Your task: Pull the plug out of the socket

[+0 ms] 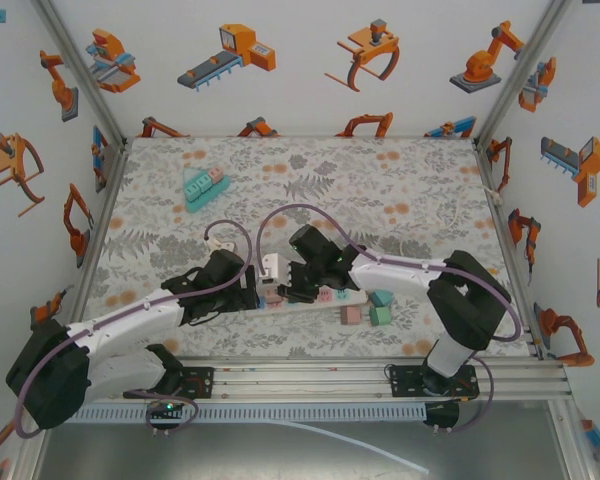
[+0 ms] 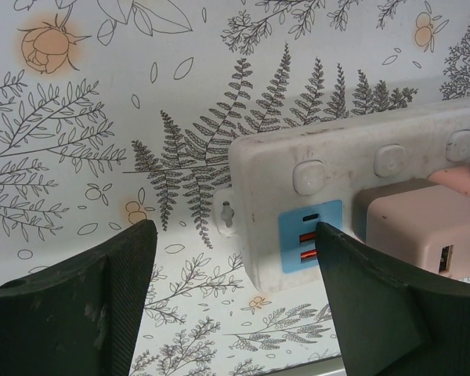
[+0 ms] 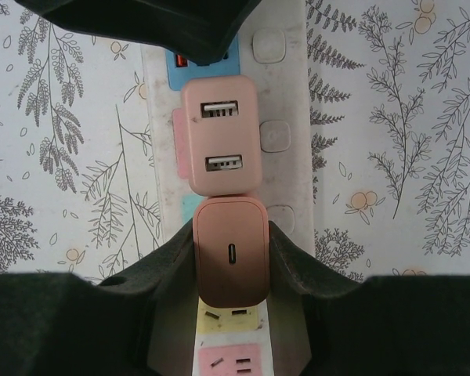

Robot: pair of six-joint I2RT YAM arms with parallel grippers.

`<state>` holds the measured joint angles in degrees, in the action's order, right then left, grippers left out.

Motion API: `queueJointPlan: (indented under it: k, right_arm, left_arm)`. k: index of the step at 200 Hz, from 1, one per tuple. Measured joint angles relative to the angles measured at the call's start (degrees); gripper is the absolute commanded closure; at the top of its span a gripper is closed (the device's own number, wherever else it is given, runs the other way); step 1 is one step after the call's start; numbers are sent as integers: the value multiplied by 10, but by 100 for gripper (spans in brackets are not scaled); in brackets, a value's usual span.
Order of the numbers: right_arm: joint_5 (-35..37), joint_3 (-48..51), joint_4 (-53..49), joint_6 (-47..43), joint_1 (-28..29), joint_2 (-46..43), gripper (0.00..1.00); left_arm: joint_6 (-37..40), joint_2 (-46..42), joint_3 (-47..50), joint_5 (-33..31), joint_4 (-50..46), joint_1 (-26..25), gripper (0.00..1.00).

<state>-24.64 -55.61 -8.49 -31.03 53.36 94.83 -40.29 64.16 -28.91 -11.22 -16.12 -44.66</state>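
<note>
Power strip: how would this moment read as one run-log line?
right pincer: shut on pink one-port plug | plug: on power strip | left pincer: open, at strip's end

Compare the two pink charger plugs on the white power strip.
Grip: the pale pink charger with two rectangular USB slots is ungripped; the darker pink charger with one oval port is clamped in the right gripper. Position: the pale charger sits nearer the white power strip's blue USB panel, the darker charger nearer its yellow socket. Both are rounded blocks plugged into that strip.
</note>
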Motion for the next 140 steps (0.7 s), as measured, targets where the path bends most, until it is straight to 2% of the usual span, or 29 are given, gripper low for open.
queueJointPlan:
  k: [102, 140]
  right_arm:
    - [-15, 13, 61, 28, -12, -62, 92]
    - [-6, 33, 117, 88, -8, -98, 94]
  left_arm:
    - [-1, 2, 0, -3, 5, -3, 25]
    - [-1, -6, 0, -7, 1, -3, 21]
